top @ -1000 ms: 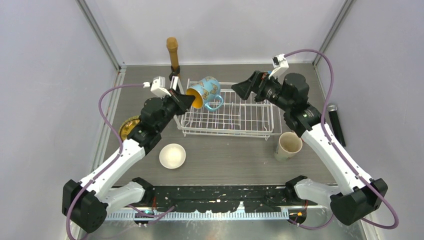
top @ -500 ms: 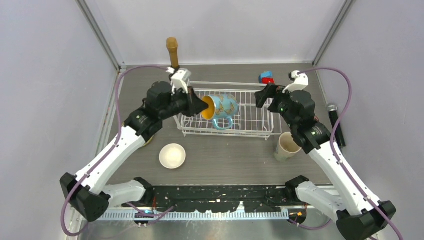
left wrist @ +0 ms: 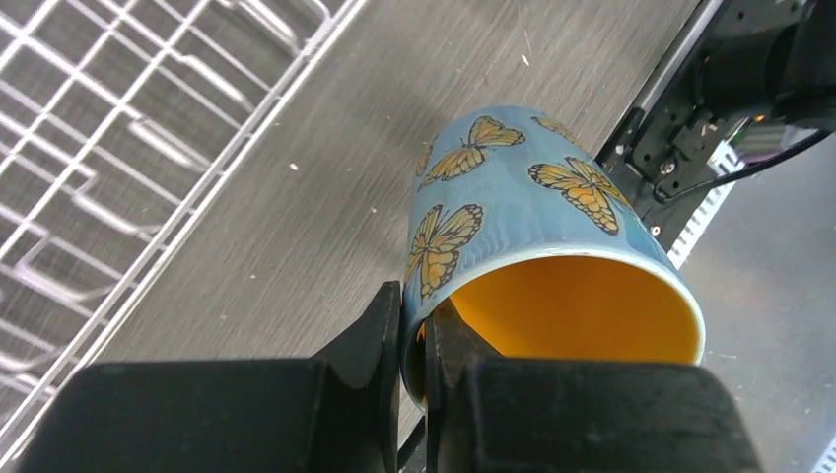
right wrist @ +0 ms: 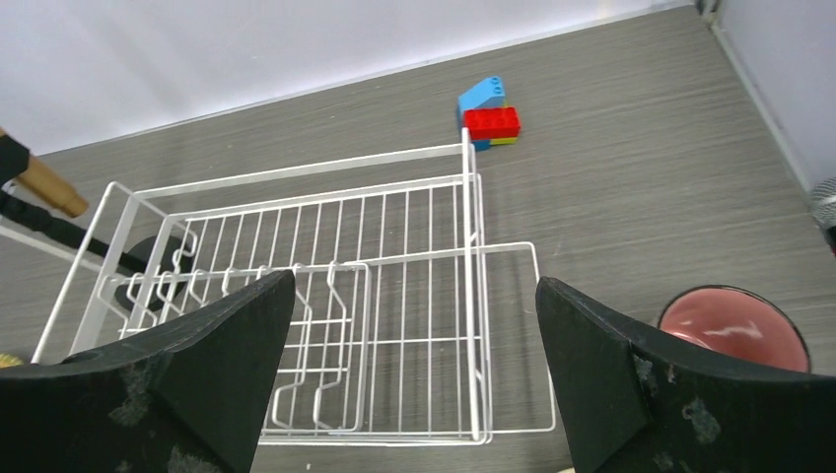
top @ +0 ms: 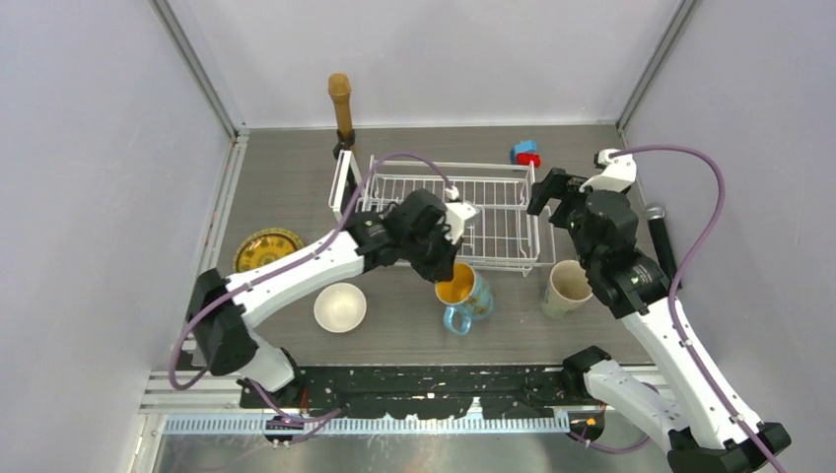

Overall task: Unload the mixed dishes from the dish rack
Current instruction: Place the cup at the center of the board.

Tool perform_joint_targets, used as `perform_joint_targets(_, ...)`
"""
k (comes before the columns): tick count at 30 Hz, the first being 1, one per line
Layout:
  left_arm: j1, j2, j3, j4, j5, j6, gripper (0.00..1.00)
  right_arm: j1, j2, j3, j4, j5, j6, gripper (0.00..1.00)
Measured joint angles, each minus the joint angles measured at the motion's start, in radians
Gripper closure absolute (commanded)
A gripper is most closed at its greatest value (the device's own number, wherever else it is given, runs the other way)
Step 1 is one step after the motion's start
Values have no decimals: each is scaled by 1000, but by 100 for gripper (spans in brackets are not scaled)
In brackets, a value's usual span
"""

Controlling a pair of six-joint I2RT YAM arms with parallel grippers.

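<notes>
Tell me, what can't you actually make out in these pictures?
Blue mug: its underside faces away in the top and left wrist views, so whether it rests on the table is unclear.
Pink mug: only part of its rim shows in the right wrist view, behind a finger of the right gripper; the right arm covers it in the top view.
Golden plate: its pattern is too small in the top view.
</notes>
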Motion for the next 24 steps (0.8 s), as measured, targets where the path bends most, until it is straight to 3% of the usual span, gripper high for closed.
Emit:
perform_joint_targets(13,-156,364,287,-111,-117,27,100,0,-56,-32,-35,97,-18,0)
perform_joint_targets(19,-246,570,514,-223,-246,35,100,0,-58,-41,-39,109,-26,0)
perform_joint_targets(24,-277,612,564,-261,-287,43,100,0,-58,-45,-40,116,-29,0)
